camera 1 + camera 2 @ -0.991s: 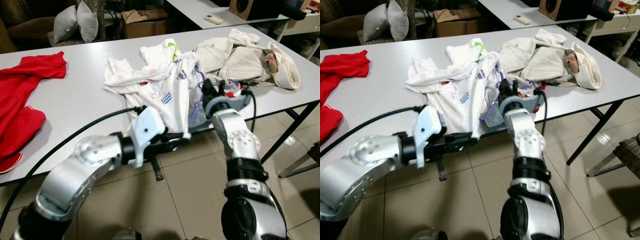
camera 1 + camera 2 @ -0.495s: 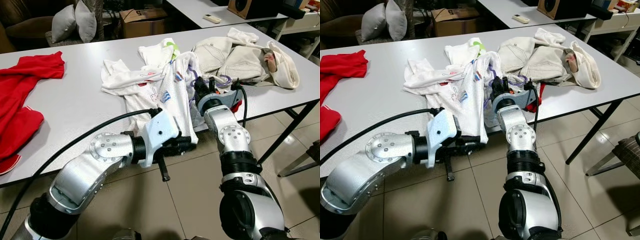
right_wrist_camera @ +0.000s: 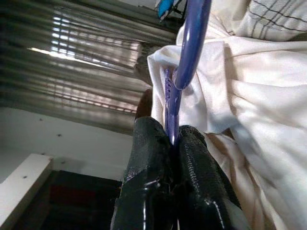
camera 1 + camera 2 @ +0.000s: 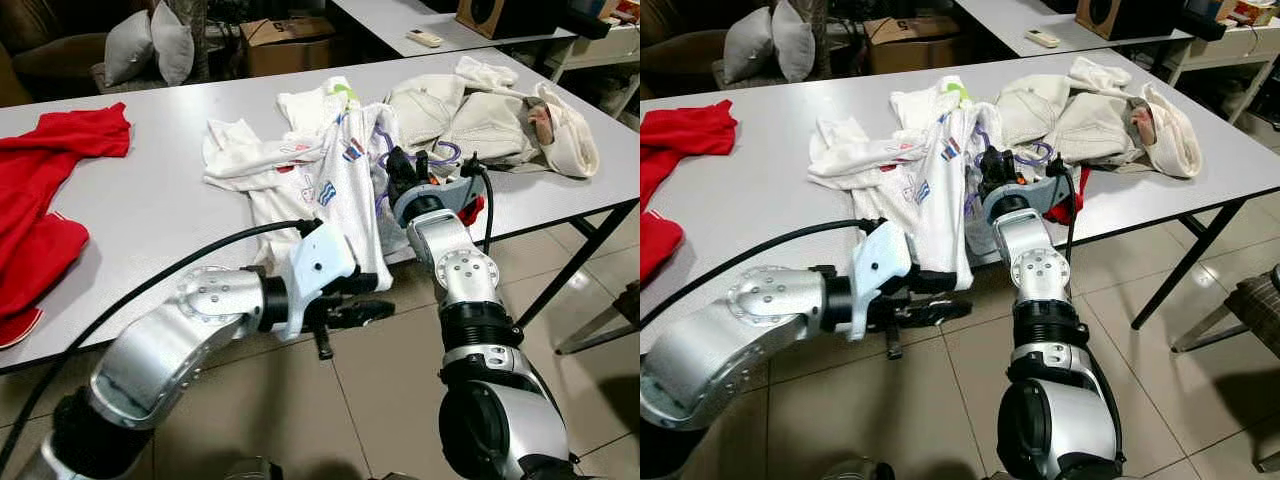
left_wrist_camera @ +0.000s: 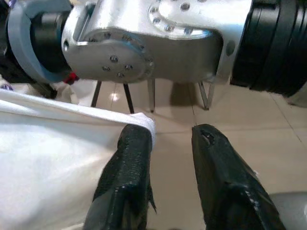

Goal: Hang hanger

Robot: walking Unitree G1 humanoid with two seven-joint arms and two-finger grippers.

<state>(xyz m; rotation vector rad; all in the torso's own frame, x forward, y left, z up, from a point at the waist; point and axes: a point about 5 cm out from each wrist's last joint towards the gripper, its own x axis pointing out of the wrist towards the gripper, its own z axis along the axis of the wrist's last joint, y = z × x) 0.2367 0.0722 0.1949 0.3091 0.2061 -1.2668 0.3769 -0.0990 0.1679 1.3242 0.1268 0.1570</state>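
Pinching purple hanger (image 3: 184, 52), right gripper (image 3: 169, 143); left gripper (image 5: 165, 136) parted at shirt (image 4: 335, 190) hem, table edge.

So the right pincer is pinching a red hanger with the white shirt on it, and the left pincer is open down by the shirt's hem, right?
Not quite: the hanger is purple, not red, as the right wrist view shows. The rest holds: the right pincer is shut on it, with the white shirt draped over it, and the left pincer is open at the shirt's lower edge.

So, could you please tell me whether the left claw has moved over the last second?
Yes. The left claw has shifted rightward along the table edge, under the white shirt's hanging hem.
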